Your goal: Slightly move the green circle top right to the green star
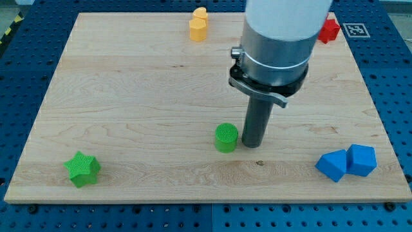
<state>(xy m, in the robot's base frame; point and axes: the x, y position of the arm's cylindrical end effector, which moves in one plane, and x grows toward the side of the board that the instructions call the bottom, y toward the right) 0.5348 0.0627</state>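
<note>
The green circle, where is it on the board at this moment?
The green circle sits slightly right of centre in the board's lower half, with my tip close at its right and the green star far to its lower left.

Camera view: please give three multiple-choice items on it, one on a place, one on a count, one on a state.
1. Where is my tip relative to the green circle?
A. at the view's right of it
B. at the view's left of it
C. far above it

2. How many blue blocks are there?
A. one
B. two
C. three

3. How do the two blue blocks lie?
A. stacked
B. far apart
C. side by side, touching

Key:
1 A: my tip stands close beside the green circle, on the right.
2 B: two blue blocks show.
3 C: they meet on the board.
</note>
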